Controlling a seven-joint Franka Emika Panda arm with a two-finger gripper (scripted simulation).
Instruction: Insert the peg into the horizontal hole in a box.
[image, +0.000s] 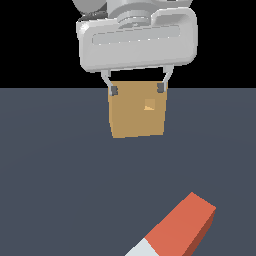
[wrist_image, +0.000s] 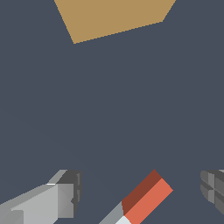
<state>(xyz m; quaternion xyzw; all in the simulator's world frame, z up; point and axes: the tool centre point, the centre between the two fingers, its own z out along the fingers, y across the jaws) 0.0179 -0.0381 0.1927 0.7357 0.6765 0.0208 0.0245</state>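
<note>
Lying between spread jaws, peg (wrist_image: 142, 199), untouched

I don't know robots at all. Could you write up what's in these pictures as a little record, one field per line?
Setting: simulated scene, dark grey floor
Gripper: white, raised, fingers spread apart, holding nothing
Box: tan block resting on the floor, small square hole in the face seen in the exterior view
Peg: long bar lying on the floor, orange-red half and pale half, partly cut off by the picture edge
Peg and box: apart, peg not in the hole
Peg and gripper: not touching; in the wrist view the peg shows between the fingers
</note>
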